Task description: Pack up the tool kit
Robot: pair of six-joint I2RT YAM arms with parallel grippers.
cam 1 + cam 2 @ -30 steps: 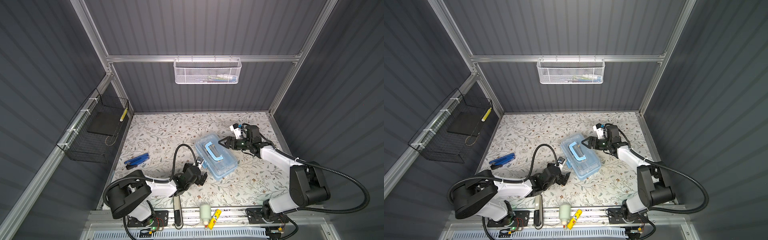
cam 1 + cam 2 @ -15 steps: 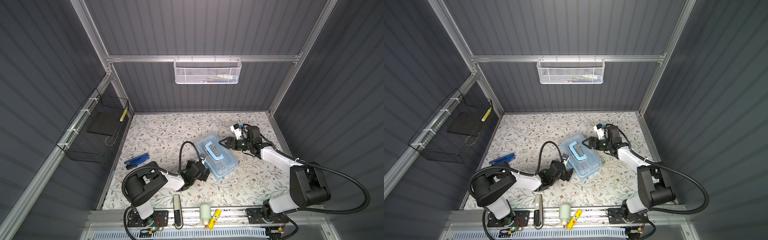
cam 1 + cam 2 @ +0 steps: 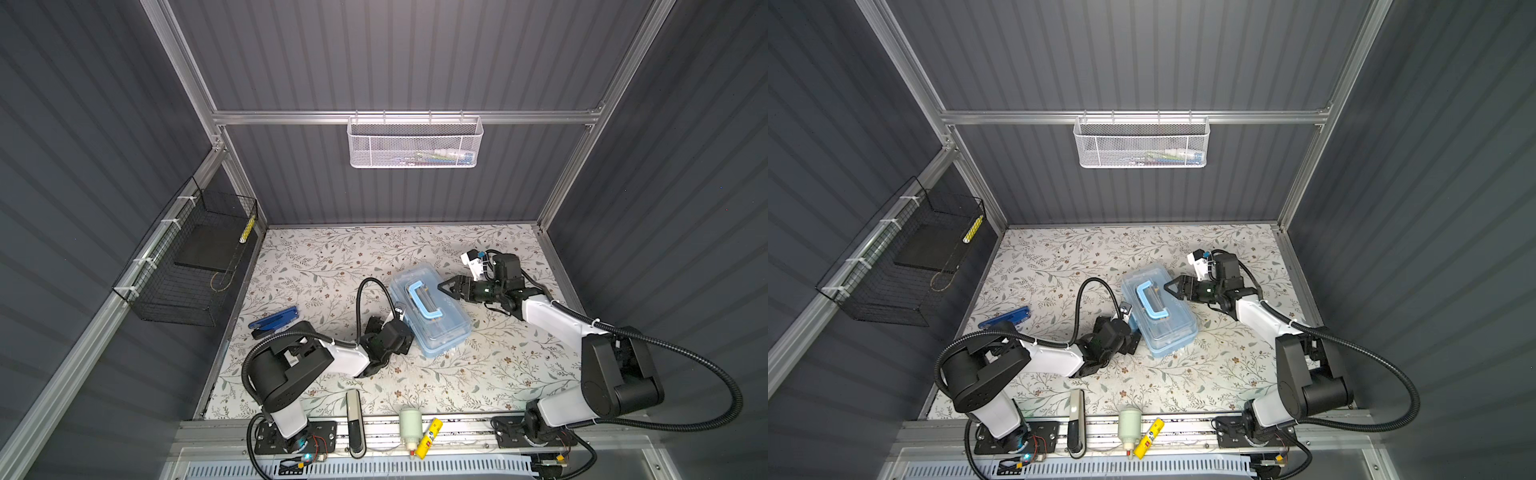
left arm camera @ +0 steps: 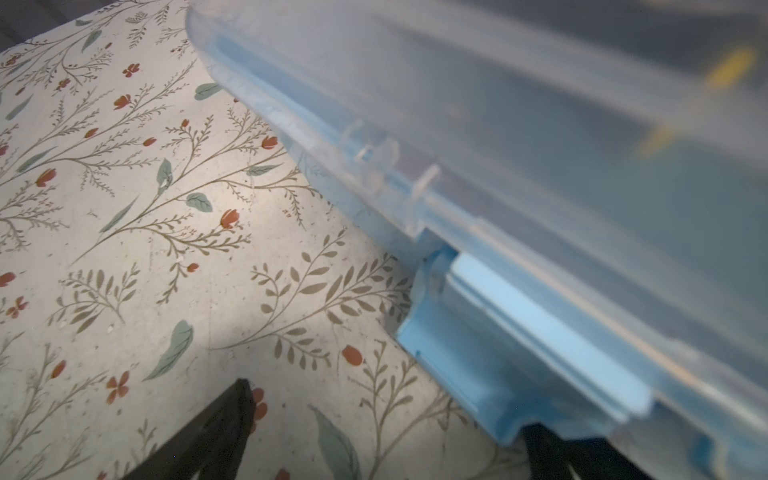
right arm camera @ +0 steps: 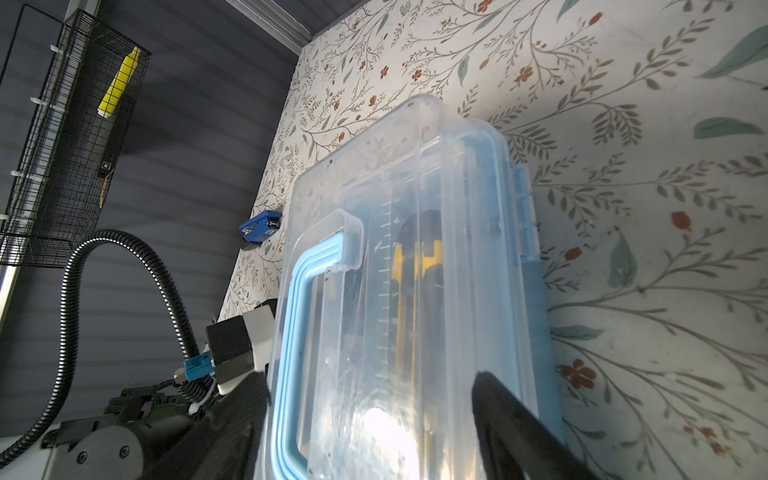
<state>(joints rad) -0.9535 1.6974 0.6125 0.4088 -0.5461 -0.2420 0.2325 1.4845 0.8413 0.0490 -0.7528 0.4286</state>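
Bench note. You had the light-blue rectangular plastic tool kit [image 3: 446, 328] lying askew near the middle of the floral-patterned counter [image 3: 332, 266]. Its clear lid [image 5: 415, 166] was down, and the arched blue handle [image 3: 424, 301] was folded flat on it.

Your left gripper [image 4: 390, 407] sat low at the kit's long side that faced the counter's front-left corner. Its jaws were spread wide and held nothing, and the light-blue latch [image 4: 519, 353] stuck out just above one finger.

Your right gripper [image 3: 444, 286] was at the opposite long side, toward the kit's far end. Its jaws were well apart, with fingers [image 5: 511, 415] over the lid's edge; contact could not be told.

A black-and-yellow tool [image 5: 417, 257] showed through the lid. A dark blue stapler-like object [image 3: 274, 322] lay near the counter's left edge.
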